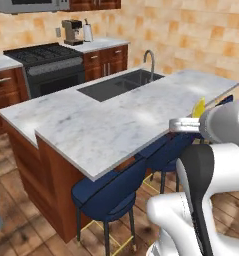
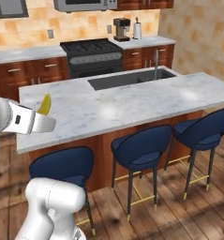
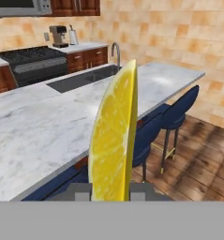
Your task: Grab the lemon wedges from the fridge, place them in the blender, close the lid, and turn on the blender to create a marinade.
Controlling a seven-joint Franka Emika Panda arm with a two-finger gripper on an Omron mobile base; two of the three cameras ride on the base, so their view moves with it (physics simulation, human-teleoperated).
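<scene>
A bright yellow lemon wedge [image 3: 114, 140] stands upright between my fingertips, with my gripper [image 3: 111, 192] shut on its lower end. In the left base view the lemon wedge [image 1: 198, 107] sticks up from the gripper [image 1: 191, 120] at the right, just off the near edge of the island counter. From the right base view, the gripper [image 2: 45, 117] with the wedge [image 2: 46, 104] hangs at the left over the counter's near corner. The fridge, the blender and the lid are out of view.
A marble island counter [image 1: 91, 125] with a sink [image 1: 121, 85] and a faucet [image 1: 150, 57] lies ahead. Blue stools [image 1: 111, 192] stand along its near side. A stove [image 1: 46, 55] and a coffee machine [image 1: 72, 31] line the back wall.
</scene>
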